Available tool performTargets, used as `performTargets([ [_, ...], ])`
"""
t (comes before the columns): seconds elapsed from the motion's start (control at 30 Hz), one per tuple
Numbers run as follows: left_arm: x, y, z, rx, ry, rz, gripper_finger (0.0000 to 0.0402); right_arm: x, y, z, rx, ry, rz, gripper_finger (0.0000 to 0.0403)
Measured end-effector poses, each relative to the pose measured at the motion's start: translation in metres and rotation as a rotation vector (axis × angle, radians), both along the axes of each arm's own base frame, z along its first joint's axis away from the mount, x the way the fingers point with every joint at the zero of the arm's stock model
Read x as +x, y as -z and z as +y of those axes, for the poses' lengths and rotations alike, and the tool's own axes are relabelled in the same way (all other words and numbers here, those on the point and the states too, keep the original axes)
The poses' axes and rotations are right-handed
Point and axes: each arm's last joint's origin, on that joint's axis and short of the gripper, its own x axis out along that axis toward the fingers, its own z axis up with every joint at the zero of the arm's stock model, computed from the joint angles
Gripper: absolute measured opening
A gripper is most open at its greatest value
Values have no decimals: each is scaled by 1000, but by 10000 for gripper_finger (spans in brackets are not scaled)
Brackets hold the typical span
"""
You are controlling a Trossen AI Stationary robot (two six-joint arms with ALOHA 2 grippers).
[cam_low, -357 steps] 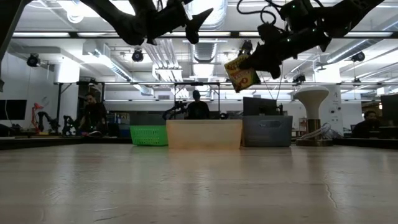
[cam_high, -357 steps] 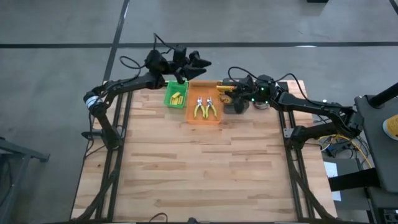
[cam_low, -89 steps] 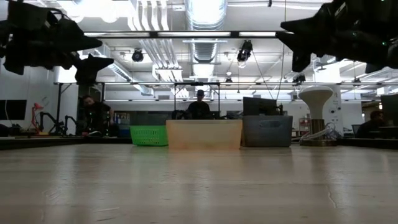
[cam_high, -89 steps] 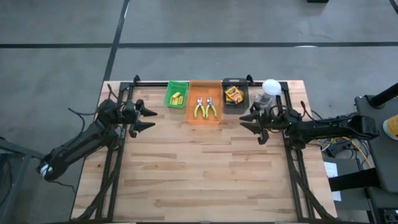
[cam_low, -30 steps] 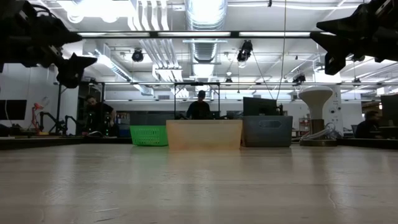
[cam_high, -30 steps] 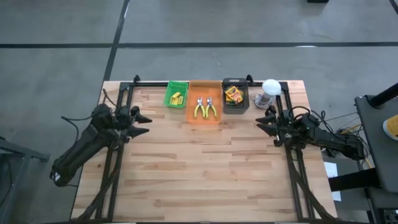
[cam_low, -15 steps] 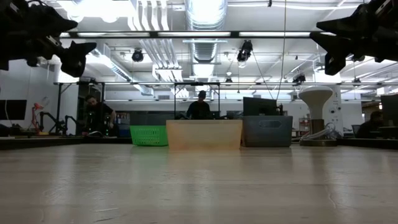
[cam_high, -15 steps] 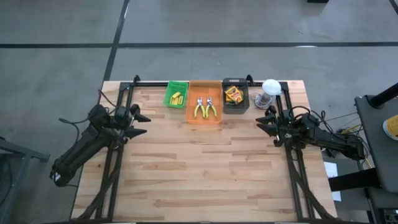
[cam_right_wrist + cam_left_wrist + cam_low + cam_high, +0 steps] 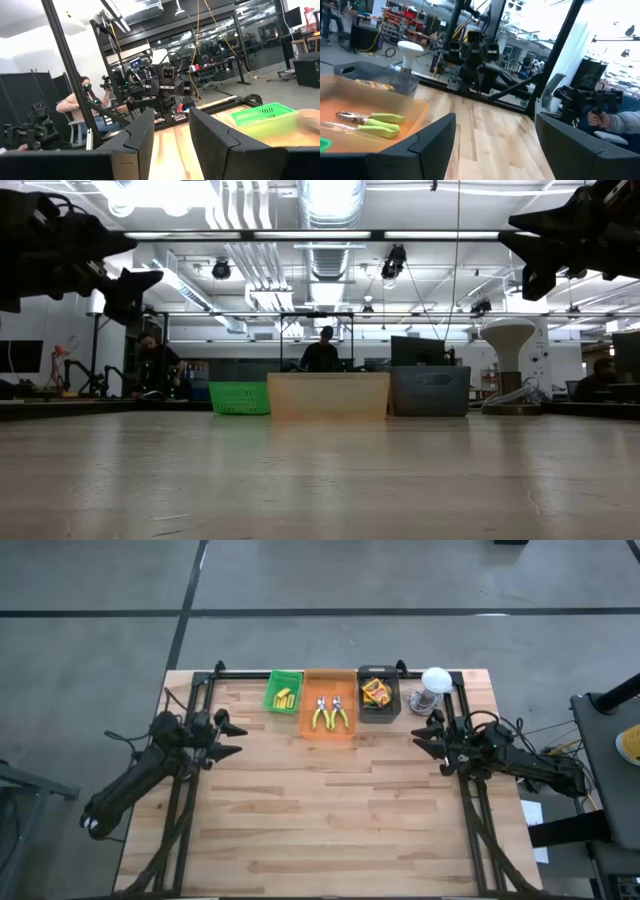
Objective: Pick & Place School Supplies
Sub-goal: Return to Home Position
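Three trays stand in a row at the table's far edge in the high view. The green tray (image 9: 284, 692) holds short yellow blocks (image 9: 285, 697). The orange tray (image 9: 330, 706) holds two yellow-handled pliers (image 9: 330, 714), also seen in the left wrist view (image 9: 370, 124). The black tray (image 9: 378, 695) holds crayon boxes (image 9: 375, 692). My left gripper (image 9: 232, 737) hovers open near the table's left edge, holding nothing. My right gripper (image 9: 424, 736) hovers open near the right edge, also holding nothing.
A white round object (image 9: 434, 679) on a stand sits at the far right corner beside the black tray. Black frame rails (image 9: 190, 790) run along both table sides. Bare wooden table (image 9: 330, 810) lies between the arms and toward the near edge. People sit beyond the table.
My left arm has moved a lot: its gripper came down and across from near the green tray to the table's left edge. The right arm has moved away from the black tray toward the right edge. The crayon box it held is now in the black tray; nothing in the green and orange trays has moved.
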Motion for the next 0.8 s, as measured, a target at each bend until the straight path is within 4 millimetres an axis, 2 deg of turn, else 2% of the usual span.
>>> performTargets([
  [0.33,0,1,0,16,-4,5,280,1,3,0,27,-5,32,130],
  [0.8,1,5,1,-78,1,43,280,3,9,-1,80,-13,90,116],
])
